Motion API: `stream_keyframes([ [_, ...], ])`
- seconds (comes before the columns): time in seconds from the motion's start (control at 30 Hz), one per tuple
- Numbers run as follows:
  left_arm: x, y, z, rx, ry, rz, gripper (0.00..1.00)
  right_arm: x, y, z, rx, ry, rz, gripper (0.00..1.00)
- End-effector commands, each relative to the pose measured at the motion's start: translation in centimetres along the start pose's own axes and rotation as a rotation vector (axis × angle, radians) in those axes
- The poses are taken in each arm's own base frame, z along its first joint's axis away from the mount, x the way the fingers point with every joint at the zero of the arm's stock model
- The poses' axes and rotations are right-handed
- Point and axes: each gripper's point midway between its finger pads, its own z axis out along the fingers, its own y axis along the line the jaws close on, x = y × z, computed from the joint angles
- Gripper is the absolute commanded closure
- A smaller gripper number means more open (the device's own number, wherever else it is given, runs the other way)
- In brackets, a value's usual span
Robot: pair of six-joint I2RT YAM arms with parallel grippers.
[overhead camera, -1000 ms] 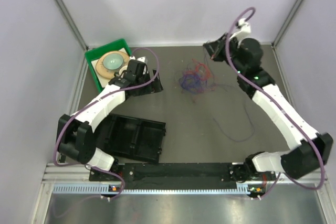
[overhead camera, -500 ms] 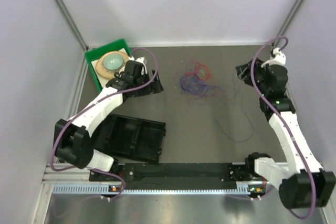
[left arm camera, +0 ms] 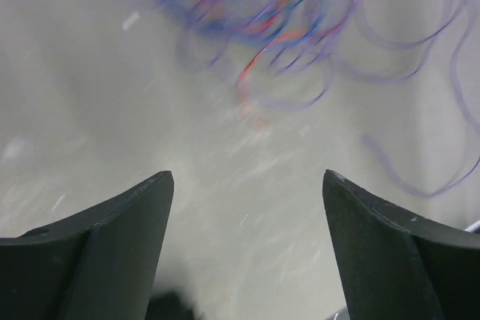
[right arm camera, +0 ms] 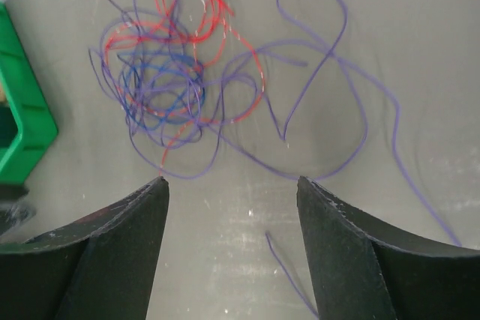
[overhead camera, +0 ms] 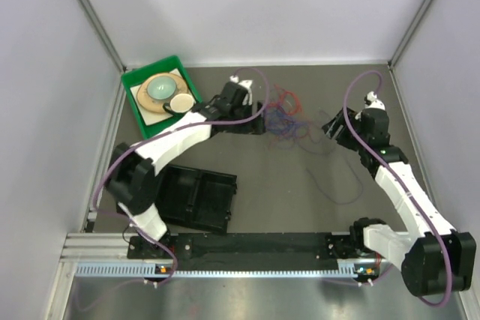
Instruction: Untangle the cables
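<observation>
Red, blue and purple cables [right arm camera: 161, 86] look crisp on right wrist, smeared on left wrist; left end effector [left arm camera: 247, 179] and right end effector [right arm camera: 232, 181] both spread, holding nothing.

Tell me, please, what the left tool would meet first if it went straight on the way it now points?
Most likely the tangle of red, blue and purple cables ahead of the open left tool; only table lies between. Height is unclear, so it might touch the table first.
</observation>
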Motion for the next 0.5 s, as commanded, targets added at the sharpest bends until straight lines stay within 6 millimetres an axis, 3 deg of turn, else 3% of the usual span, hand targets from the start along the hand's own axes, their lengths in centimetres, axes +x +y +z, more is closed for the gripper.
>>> stream_keyframes([
  [0.0, -3.4, -3.0, 2.7, -0.055, -0.066, 0.037, 0.17, 0.9, 0.4, 0.5, -0.026, 0.01, 0.024, 0.32],
  [0.03, -3.9, -2.3, 3.5, -0.129, -0.092, 0.021, 0.23, 0.9, 0.3, 0.5, -0.023, 0.008, 0.027, 0.32],
  [0.07, -2.8, -1.6, 5.3, -0.177, -0.053, 0.02, 0.25, 0.8, 0.2, 0.4, -0.021, 0.001, 0.029, 0.32],
  [0.13, -4.0, -2.1, 6.2, -0.213, -0.083, 0.006, 0.35, 0.9, 0.2, 0.1, -0.02, -0.007, 0.026, 0.32],
  [0.17, -3.3, -1.8, 7.4, -0.249, -0.07, 0.02, 0.36, 0.9, 0.1, 0.0, -0.019, -0.006, 0.021, 0.32],
  [0.3, -5.1, -2.9, 8.5, -0.302, -0.149, 0.092, 0.38, 1.2, -0.3, -0.3, 0.004, 0.003, 0.012, 0.32],
  [0.47, -4.8, -2.9, 11.1, -0.321, -0.137, 0.171, 0.41, 1.7, -0.6, 0.0, 0.009, 0.014, 0.016, 0.32],
])
